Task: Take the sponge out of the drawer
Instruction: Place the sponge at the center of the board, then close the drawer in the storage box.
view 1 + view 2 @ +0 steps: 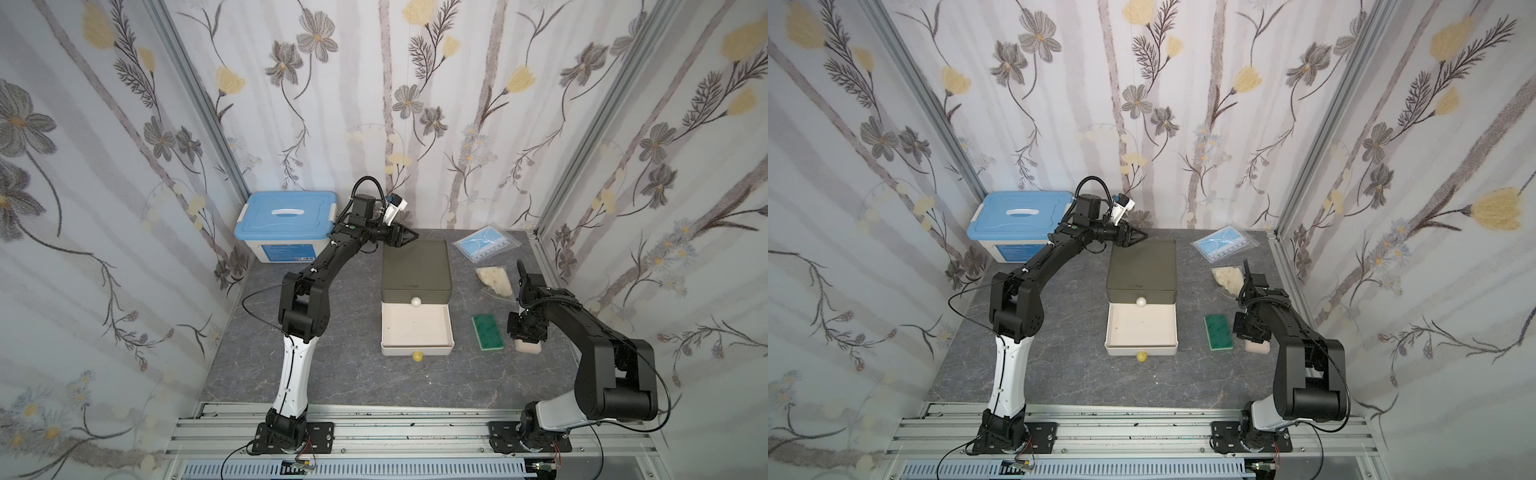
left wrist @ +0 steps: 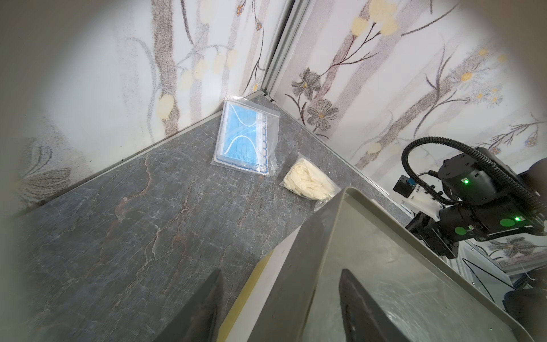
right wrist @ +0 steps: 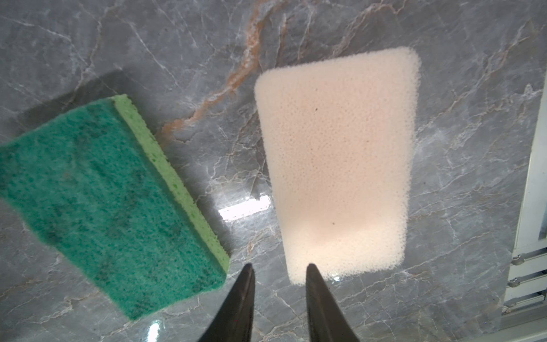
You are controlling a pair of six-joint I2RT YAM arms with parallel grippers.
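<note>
- The right gripper hung just above the table, fingers pointing down, jaws parted narrowly with nothing between them.
- A cream sponge lay flat on the table straight ahead of the fingertips. Its near short edge met one fingertip, and its long axis ran away along the line the fingers pointed.
- A green scouring sponge lay near on the gripper's drawer side, skewed, apart from the cream one.
- The white drawer stood pulled out and empty, so the removal looked done. I took the cream sponge for the task's.
- The right arm was far nearer both sponges, and lifting straight up would clear them.
- The left gripper was well apart, open at the far corner of the olive drawer cabinet.
</note>
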